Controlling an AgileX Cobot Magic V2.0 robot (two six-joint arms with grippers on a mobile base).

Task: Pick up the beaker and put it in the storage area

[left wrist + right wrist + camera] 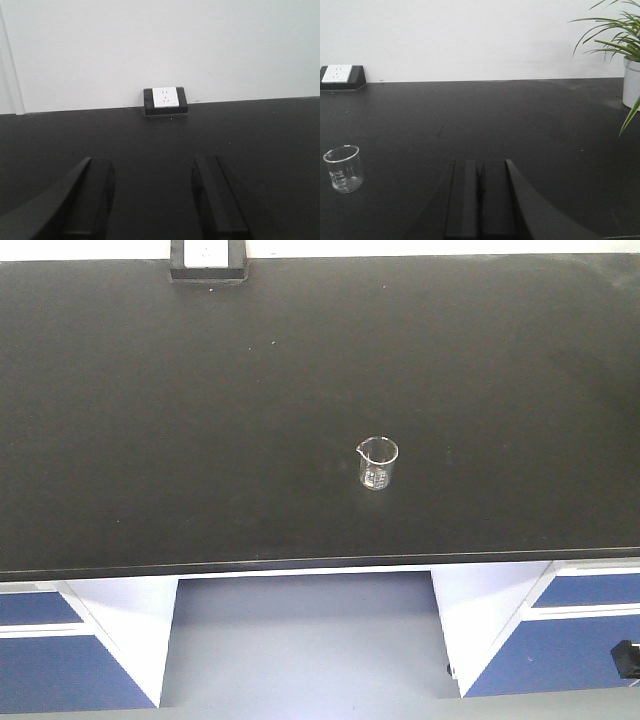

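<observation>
Already the beaker [378,463] stands upright on the black surface [150,410], alone, its long axis vertical and its pouring lip toward about ten o'clock in the front view. In the right wrist view it sits at nine o'clock of the right tool [481,200], well apart from it. That tool is clenched on nothing; the left tool [152,200] is spread wide and empty, facing the socket box [165,101] at twelve o'clock. The likeliest trouble, I judge, is an arm swinging sideways and clipping the light glass, tipping it so it rolls. A potted plant [625,60] stands at the right tool's two o'clock.
</observation>
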